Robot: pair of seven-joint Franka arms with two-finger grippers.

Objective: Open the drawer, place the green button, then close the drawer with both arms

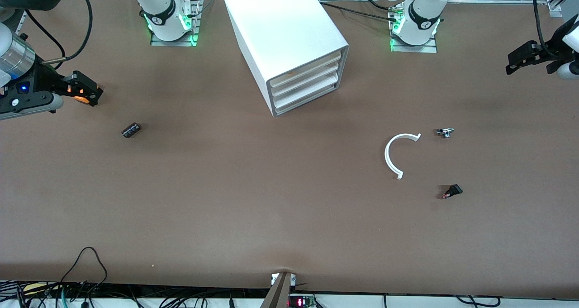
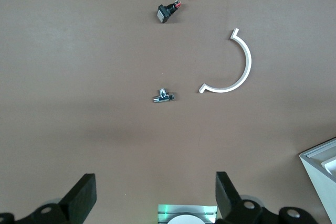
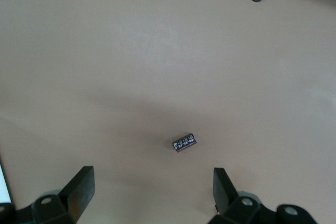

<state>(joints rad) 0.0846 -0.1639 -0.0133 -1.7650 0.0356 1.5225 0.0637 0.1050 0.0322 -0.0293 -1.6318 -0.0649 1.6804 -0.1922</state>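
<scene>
Sitting shut, drawer [image 1: 307, 101] in white cabinet [image 1: 282, 36]

No readable text showing anywhere. Small dark cylindrical part [image 3: 184, 142] carrying pale markings, illegible. Red digits glowing on black display [image 1: 300, 302] at table edge, unreadable.

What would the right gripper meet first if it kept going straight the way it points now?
Probably bare table. The open right gripper points down at the tabletop, and the small dark cylinder lies just ahead of its fingertips, so it might be met first; depth is unclear.
</scene>
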